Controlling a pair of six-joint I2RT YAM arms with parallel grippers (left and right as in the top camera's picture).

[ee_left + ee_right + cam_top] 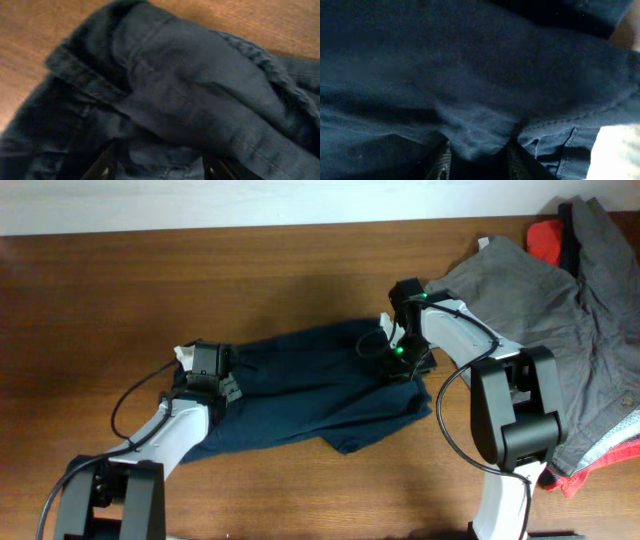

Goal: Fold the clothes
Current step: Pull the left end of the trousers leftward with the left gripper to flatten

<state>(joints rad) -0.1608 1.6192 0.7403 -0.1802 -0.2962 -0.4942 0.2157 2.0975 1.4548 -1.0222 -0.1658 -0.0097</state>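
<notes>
Navy shorts [300,395] lie spread near the middle of the surface [150,280], running from its left side toward the right. The left end effector [205,375] sits at the shorts' left end. In the left wrist view its fingers [105,169] stand fairly wide with dark cloth between them; whether they clamp it cannot be told. The right end effector [400,358] sits at the opposite end, narrowed on a bunched fold of the shorts that bulges between its fingers [442,162]. Taking hold of opposite ends would probably serve to keep the cloth taut and flat before a fold is made. Grey clothes [530,310] and a red piece [545,240] are heaped at the far right corner, apart from the working area and apparently awaiting their turn.
</notes>
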